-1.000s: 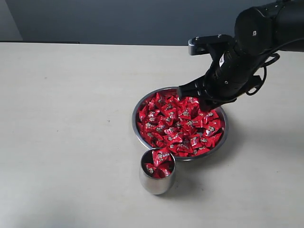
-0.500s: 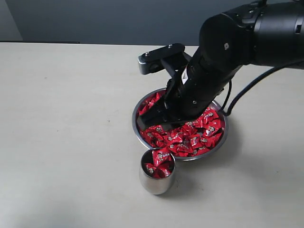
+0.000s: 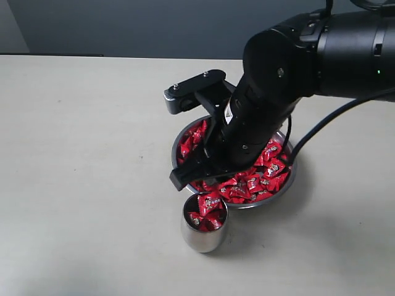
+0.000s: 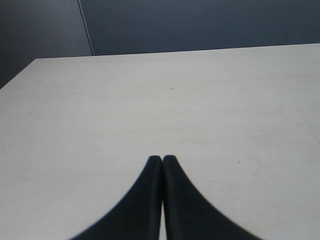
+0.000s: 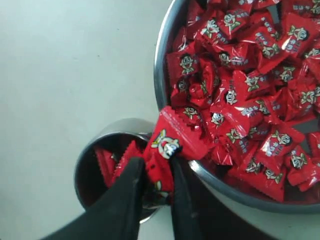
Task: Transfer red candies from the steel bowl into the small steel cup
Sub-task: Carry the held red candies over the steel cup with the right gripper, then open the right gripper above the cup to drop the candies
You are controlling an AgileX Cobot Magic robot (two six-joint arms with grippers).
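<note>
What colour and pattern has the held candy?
The candy is red with a small printed rose, clearest in the right wrist view.

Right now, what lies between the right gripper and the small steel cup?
Only the one red candy that the right gripper pinches; it hangs over the rim of the small steel cup. The right wrist view shows this.

Right pincer (image 5: 156, 169) gripping candy (image 5: 172, 141), left pincer (image 4: 161, 160) closed

table (image 3: 74, 185): pale, matte, bare | wall (image 3: 154, 28): dark grey-blue, behind table
</note>
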